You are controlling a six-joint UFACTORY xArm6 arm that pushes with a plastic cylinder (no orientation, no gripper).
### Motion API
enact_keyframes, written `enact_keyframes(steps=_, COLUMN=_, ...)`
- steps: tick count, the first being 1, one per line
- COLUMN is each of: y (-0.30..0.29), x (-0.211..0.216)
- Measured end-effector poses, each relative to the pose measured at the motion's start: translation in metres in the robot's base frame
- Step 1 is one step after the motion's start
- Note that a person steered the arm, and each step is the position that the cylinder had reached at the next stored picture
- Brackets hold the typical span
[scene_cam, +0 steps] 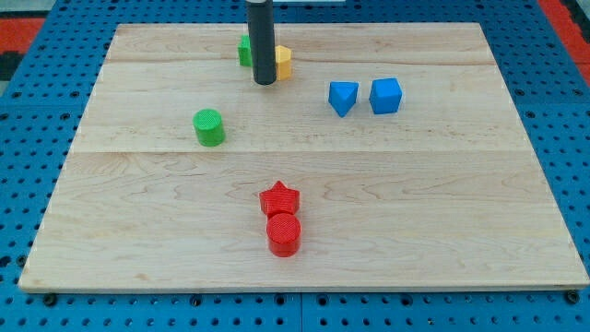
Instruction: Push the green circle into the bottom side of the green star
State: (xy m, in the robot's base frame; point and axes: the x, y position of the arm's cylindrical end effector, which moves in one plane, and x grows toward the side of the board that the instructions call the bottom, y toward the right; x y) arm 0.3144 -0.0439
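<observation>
The green circle [209, 126] is a short green cylinder on the wooden board [442, 212], left of centre. The green star [245, 51] is near the view's top, mostly hidden behind the dark rod, so only its left part shows. My tip [265, 81] rests on the board just below and right of the green star, between it and a yellow block [284, 62]. The tip is well above and right of the green circle and does not touch it.
Two blue blocks, one wedge-like [343, 97] and one cube-like [386, 95], sit right of centre. A red star [279, 198] touches a red circle [284, 233] below it near the view's bottom. A blue pegboard surrounds the board.
</observation>
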Motion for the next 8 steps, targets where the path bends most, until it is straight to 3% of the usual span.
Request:
enact_keyframes(steps=2, y=0.022, x=-0.023)
enact_keyframes(steps=3, y=0.022, x=0.0)
enact_keyframes(steps=5, y=0.014, x=0.122)
enact_keyframes(steps=6, y=-0.072, x=0.124)
enact_keyframes(steps=7, y=-0.114, x=0.061)
enact_keyframes(steps=8, y=-0.1, x=0.001)
